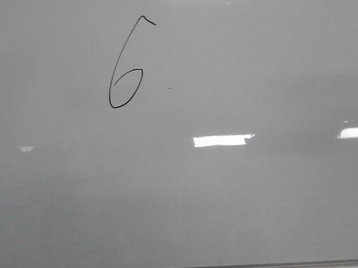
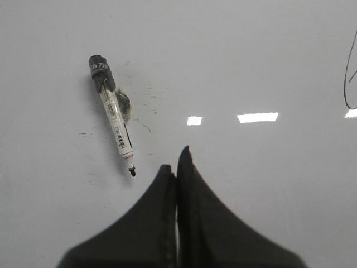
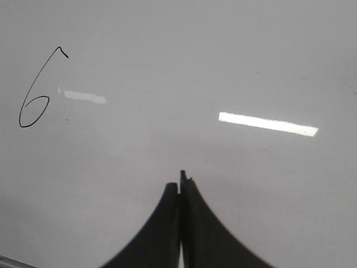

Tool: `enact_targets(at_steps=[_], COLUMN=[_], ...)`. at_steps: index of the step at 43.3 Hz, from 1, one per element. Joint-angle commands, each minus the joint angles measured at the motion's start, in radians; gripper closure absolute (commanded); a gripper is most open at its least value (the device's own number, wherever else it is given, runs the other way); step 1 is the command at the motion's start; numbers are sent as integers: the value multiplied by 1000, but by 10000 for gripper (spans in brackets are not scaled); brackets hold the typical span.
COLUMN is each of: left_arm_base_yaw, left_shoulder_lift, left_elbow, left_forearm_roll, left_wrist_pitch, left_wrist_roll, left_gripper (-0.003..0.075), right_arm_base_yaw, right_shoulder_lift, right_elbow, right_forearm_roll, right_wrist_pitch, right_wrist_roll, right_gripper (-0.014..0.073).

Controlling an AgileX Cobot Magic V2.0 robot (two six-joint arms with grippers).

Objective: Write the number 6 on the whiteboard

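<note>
**Finished 6 stands on the board, both hands empty**

The left hand [image 2: 176, 162], seen from its own wrist camera, has its two dark fingers pressed together with only a hairline seam between them and nothing held; the finger bases run out of the frame, so the rest of the arm is unseen. Near its tips, but not touching them, a marker [image 2: 113, 114] lies flat on the whiteboard [image 2: 268, 67], uncapped, its black nib pointing toward the hand and its black end away from it. The print on the marker's white barrel is too small to read. A dark smudge and faint scribbled traces sit beside the barrel; what the smudge is cannot be made out. At the far edge of this view a curve of the number 6 [image 2: 349, 78] is cut off by the frame.

The right hand [image 3: 181, 181] is likewise closed, fingers together and empty, hovering over bare board well apart from the figure.

In the front view neither hand nor marker appears. The number 6 [image 1: 117, 77] stands whole in the board's upper left part: a slanted stem, a small hook on top, an oval loop below. A tiny dark speck [image 1: 169, 88] lies just beside it. Bright light reflections [image 1: 221, 141] glare across the glossy surface.
</note>
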State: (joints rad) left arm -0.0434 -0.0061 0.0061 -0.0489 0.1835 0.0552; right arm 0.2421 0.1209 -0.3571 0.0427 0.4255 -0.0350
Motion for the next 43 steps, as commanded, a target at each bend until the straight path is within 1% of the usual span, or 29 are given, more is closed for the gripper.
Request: enact_targets(at_steps=[1,30,38,43], left_arm_base_yaw=[2,2,2,2], left_shoulder_lift=[-14,-14,-14,-14], left_elbow=[5,5,5,5], left_forearm_roll=[-1,-1,-1,-1], left_wrist_pitch=[-74,-74,-74,-74], left_wrist_roll=[-14,-14,-14,-14], left_gripper=[741,741,741,741], right_arm_base_yaw=[-7,-7,-11,-63], right_shoulder_lift=[9,9,-52,-124], right_elbow=[-26,-18,73,194], right_forearm_roll=[0,-1,-1,2], right_wrist_pitch=[-82,-85,-117,-171], right_wrist_roll=[1,1,0,0], right_gripper=[660,660,660,660])
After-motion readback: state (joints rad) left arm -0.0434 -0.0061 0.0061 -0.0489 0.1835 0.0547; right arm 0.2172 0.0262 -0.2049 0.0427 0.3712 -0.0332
